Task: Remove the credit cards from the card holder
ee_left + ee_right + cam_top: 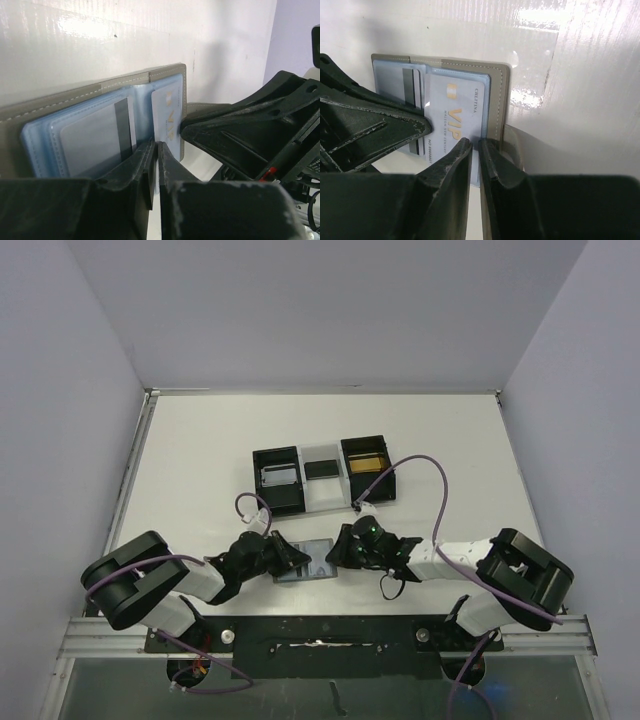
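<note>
The card holder [498, 87] is lying open and flat on the table [200, 450], right between my two arms, so I am reaching it from both sides. I am resting the left gripper [156, 150] on its middle by the fold, jaws almost shut, I think to stop it sliding. The right gripper [476, 147], just as narrow, is sitting at the VIP card [452, 112]; I cannot tell if it is pinching it.

Left gripper [290, 560] at nine o'clock and right gripper [337, 550] at three flank the open card holder [314, 560]; a tray [275, 454] lies at twelve.
</note>
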Controlling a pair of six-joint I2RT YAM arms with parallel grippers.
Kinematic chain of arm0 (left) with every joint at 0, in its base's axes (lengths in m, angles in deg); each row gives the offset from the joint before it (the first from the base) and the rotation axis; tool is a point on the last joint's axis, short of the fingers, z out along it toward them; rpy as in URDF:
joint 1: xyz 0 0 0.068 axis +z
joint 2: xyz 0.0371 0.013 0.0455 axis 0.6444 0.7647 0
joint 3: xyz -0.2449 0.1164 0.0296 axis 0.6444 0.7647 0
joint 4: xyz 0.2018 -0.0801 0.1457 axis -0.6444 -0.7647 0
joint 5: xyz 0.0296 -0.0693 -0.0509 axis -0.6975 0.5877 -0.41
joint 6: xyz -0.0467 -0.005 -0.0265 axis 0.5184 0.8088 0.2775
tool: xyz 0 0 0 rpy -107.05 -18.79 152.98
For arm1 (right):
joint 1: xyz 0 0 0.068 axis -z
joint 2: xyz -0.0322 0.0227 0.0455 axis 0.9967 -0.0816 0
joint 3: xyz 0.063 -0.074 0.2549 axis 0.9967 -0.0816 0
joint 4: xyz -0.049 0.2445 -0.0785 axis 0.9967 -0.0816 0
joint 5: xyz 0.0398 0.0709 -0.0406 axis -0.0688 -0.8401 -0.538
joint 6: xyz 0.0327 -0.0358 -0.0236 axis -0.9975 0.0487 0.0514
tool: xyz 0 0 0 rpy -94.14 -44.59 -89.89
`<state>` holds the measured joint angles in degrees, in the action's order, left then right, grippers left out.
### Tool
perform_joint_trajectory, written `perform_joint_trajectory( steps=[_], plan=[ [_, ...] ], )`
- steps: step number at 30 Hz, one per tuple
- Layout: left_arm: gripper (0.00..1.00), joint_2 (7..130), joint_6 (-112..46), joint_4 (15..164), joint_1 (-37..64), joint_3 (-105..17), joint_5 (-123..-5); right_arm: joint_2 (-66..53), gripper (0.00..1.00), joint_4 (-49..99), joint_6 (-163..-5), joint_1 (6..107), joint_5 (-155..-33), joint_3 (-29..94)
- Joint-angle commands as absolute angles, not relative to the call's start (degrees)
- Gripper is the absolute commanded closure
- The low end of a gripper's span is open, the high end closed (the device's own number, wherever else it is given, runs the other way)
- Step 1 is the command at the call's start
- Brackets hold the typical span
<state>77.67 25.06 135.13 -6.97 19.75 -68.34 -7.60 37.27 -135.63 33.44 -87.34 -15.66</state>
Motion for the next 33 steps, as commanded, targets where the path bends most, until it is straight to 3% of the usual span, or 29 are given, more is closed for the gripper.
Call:
perform_joint_trajectory(
  steps=[1, 10, 20, 33],
  plan=[
    [0.98, 78.02, 23.03, 139.12, -7.16, 18.02, -64.69, -6.70, 0.85, 37.14, -136.76, 31.98, -91.07, -18.03],
    [1.00, 73.50, 20.01, 130.61, -7.16, 17.38, -65.01, -5.15, 0.85, 31.29, -136.35, 32.07, -86.93, -16.88],
    [1.00, 70.64, 15.76, 132.40, -5.85, 20.98, -60.62, -6.66, 0.86, 22.71, -129.94, 31.62, -87.77, -9.58],
    [1.00, 69.45, 16.85, 132.09, -5.30, 21.52, -60.21, -3.60, 0.82, 26.34, -130.80, 30.17, -89.04, -4.06]
  ],
)
